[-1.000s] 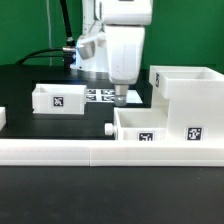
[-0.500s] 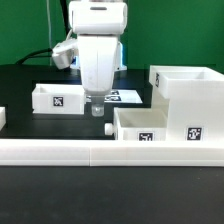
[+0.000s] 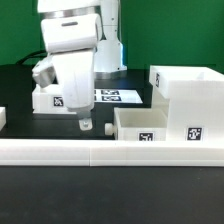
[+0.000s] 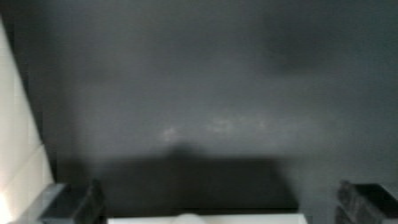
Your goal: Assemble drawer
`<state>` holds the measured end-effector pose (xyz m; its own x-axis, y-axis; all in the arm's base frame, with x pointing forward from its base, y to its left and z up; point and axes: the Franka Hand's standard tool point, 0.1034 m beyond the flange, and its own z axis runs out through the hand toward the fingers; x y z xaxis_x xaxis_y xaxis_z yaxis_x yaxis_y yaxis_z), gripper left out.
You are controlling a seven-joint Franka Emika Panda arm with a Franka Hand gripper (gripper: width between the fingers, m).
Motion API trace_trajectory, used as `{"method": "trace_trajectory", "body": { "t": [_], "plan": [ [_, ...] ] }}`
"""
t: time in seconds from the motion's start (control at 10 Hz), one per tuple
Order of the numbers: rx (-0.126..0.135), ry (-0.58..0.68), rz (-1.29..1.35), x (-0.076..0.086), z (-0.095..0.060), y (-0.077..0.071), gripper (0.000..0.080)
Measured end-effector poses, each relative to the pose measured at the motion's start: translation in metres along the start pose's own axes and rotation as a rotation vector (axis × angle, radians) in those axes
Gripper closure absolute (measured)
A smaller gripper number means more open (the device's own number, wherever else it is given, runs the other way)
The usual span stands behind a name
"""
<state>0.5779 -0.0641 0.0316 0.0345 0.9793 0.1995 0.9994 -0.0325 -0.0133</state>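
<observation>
The big white cube housing (image 3: 190, 100) stands at the exterior view's right. One small white tray (image 3: 140, 124) sits at its left side, against the rail. The second tray (image 3: 43, 98) sits at the left, partly hidden behind my gripper. My gripper (image 3: 85, 126) hangs low over the black table between the two trays, open and empty. In the wrist view the gripper (image 4: 217, 202) shows dark fingers (image 4: 71, 203) spread wide over bare table, with a white edge (image 4: 196, 218) between them that I cannot name.
The long low white rail (image 3: 90, 151) runs across the front. The marker board (image 3: 118, 97) lies flat behind the gripper. A white strip (image 4: 15, 130) runs along one side of the wrist view. Green backdrop behind.
The gripper has moved steadily to the exterior view's left, from beside the front tray's corner to in front of the left tray. It stays open. The parts have not moved.
</observation>
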Motion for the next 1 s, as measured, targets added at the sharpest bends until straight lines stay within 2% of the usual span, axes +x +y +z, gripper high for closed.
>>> {"method": "trace_trajectory", "body": {
  "t": [0.3,0.6,1.0],
  "plan": [
    [0.009,0.084,0.021,0.0,0.009,-0.003,0.015],
    [0.02,0.1,0.011,0.017,0.018,-0.003,0.015],
    [0.019,0.1,0.015,0.014,0.018,-0.004,0.015]
  ]
}}
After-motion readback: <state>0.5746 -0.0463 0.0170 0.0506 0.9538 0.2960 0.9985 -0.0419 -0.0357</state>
